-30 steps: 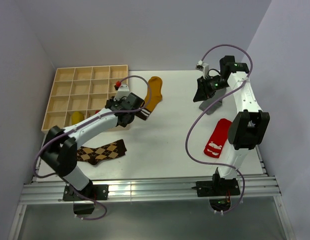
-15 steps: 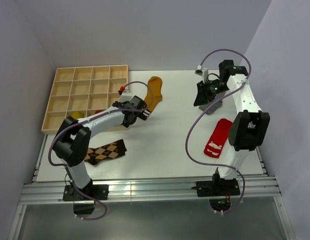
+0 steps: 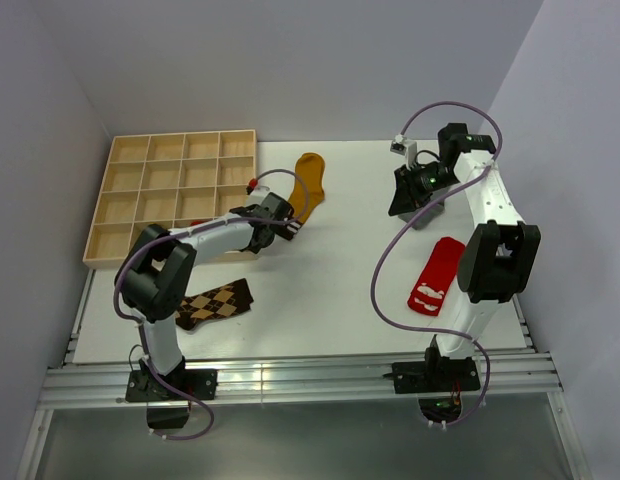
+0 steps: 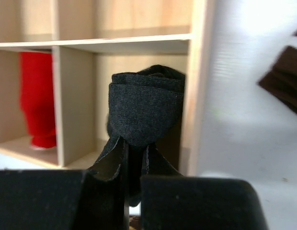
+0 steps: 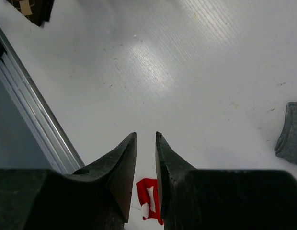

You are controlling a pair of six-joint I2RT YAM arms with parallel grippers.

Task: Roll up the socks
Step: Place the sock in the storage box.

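Pinching one rolled black sock (image 4: 146, 105)

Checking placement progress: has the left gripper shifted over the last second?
Yes. The left gripper, shut on a rolled black sock, moved mostly down, lowering it into a compartment of the wooden grid tray.

Layout, taken off each gripper.
Left gripper (image 4: 134, 148): rolled sock (image 4: 146, 103) in its jaws, tray (image 4: 201, 72) behind it, second bundle (image 4: 38, 100) inside tray to left. Right gripper (image 5: 146, 139): flat sock (image 5: 147, 203) beneath, another sock (image 5: 291, 132) to right.

No readable text, label, brand or number shows in any view.
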